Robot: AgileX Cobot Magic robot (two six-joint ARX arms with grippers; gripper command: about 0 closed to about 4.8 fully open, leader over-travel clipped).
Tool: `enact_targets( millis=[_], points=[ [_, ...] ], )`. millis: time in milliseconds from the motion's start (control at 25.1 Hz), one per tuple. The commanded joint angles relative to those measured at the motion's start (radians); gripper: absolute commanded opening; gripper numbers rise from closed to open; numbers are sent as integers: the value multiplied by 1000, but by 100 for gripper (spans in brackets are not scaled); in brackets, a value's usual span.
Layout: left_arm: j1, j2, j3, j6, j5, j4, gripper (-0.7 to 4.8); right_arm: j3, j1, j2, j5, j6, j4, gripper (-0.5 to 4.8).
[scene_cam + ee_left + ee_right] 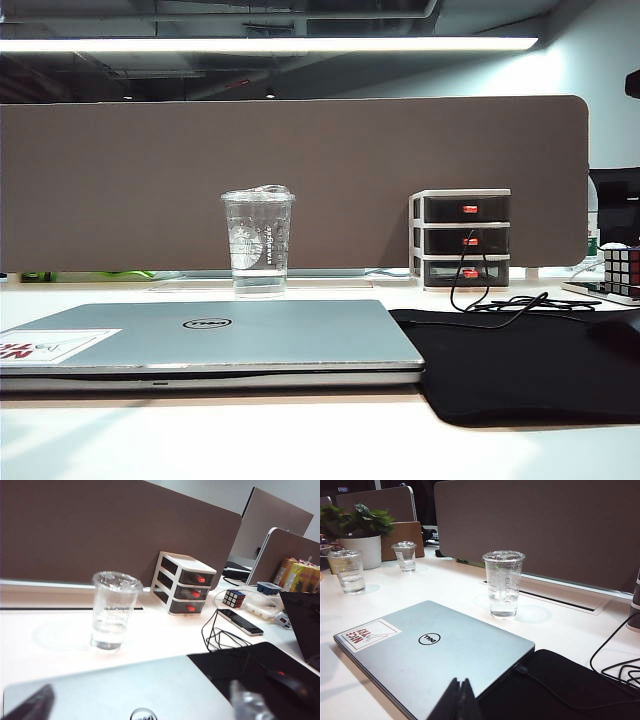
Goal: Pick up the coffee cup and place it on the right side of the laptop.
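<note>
The coffee cup point(259, 240), clear with a lid and some water in it, stands upright on the white desk just behind the closed silver laptop point(230, 340). In the left wrist view the cup point(114, 610) is beyond the laptop lid point(125, 690). My left gripper point(141, 692) hovers over that lid, open, its fingers far apart with nothing between them. In the right wrist view my right gripper point(459, 682) is shut and empty, over the laptop's point(430, 650) near edge next to the mat. The cup point(504, 582) stands well beyond it. Neither gripper shows in the exterior view.
A black cloth mat point(520, 360) lies right of the laptop, with a black cable point(500, 300) trailing onto it. Behind it stand a small drawer unit point(465, 238) and a Rubik's cube point(622, 268). A brown partition point(300, 180) closes the back. Two other clear cups point(348, 570) point(406, 555) and a potted plant point(357, 527) sit far left.
</note>
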Motion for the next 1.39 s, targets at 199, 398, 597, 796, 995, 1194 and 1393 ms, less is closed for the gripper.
enact_targets(
  millis=[199, 398, 597, 796, 995, 1194, 1393],
  points=[
    [-1, 195, 76, 115, 14, 130, 479, -5, 0, -2, 2, 5, 18, -1],
    [-1, 359, 79, 155, 31, 295, 479, -5, 0, -2, 1, 5, 18, -1],
    [0, 561, 80, 201, 31, 524, 479, -5, 0, -2, 2, 5, 18, -1],
    [1, 843, 103, 221, 30, 768, 479, -5, 0, -2, 2, 4, 17, -1],
    [0, 1048, 177, 217, 5, 854, 479, -5, 0, -2, 2, 4, 17, -1],
    [0, 1155, 218, 259, -5, 927, 479, -5, 0, -2, 2, 4, 16, -1],
    [0, 1263, 246, 335, 54, 999, 479, -5, 0, -2, 2, 4, 13, -1]
  ],
)
